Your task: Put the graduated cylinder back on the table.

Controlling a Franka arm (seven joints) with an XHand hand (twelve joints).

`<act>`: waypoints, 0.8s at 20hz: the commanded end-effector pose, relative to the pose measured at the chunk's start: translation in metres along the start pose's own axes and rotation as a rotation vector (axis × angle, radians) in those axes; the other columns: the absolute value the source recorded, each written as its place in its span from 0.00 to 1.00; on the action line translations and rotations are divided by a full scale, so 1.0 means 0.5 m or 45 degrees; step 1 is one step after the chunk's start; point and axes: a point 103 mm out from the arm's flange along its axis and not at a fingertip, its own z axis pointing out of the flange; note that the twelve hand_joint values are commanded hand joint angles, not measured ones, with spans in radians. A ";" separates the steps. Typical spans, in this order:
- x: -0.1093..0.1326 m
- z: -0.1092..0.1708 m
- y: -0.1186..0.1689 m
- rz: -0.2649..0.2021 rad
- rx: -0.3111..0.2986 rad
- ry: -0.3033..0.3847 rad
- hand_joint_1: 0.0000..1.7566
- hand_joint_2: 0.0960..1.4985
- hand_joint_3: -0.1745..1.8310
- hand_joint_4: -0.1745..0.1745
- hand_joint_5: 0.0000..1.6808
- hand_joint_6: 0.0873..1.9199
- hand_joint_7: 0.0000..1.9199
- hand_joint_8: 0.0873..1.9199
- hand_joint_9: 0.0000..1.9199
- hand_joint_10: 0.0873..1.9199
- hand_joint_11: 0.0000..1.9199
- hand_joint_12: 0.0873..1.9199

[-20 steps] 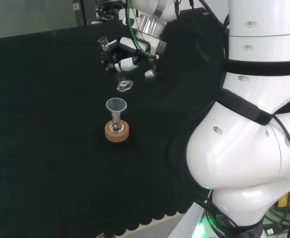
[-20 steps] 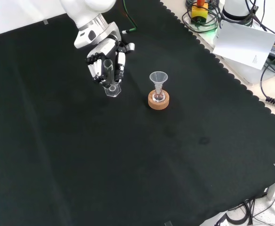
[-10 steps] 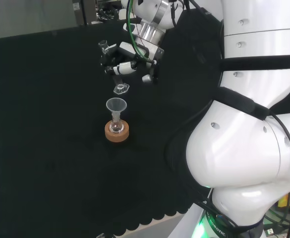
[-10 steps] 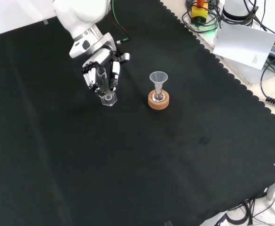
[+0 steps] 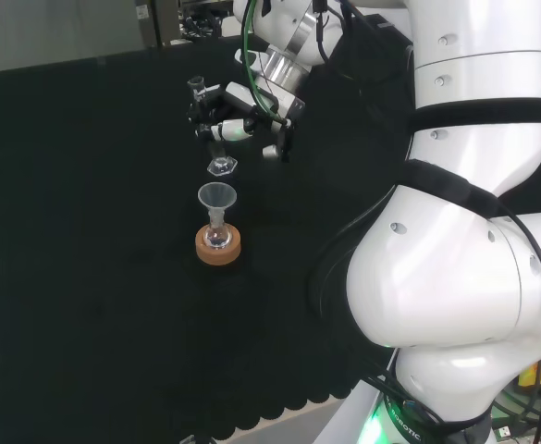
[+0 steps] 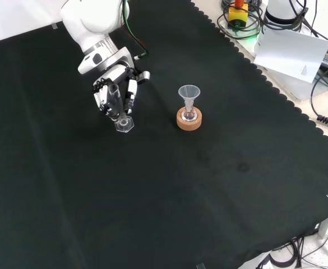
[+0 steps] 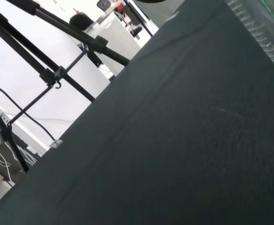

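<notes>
Farther from funnel (image 6: 189, 93) now, hand (image 6: 114, 89) gripping graduated cylinder (image 6: 119, 109)

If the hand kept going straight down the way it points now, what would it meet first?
Most likely the black cloth: the graduated cylinder held in the hand points base-down, and nothing shows under it. The funnel stands off to the right in the front view.

White rounded arm links (image 5: 455, 305) with black seam bands and small recessed screws, silver wrist collar above the black and white hand (image 6: 114, 92), green cable alongside
</notes>
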 end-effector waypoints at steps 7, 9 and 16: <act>-0.010 0.005 -0.008 -0.003 -0.058 -0.011 0.71 0.76 0.09 0.00 0.53 0.58 0.47 0.58 0.71 0.00 0.58 0.41; -0.013 0.007 -0.009 0.000 -0.074 -0.008 0.71 0.76 0.09 0.00 0.52 0.58 0.47 0.58 0.70 0.00 0.58 0.41; -0.023 0.013 -0.009 0.006 -0.093 -0.007 0.70 0.76 0.09 0.00 0.52 0.59 0.46 0.59 0.70 0.00 0.57 0.42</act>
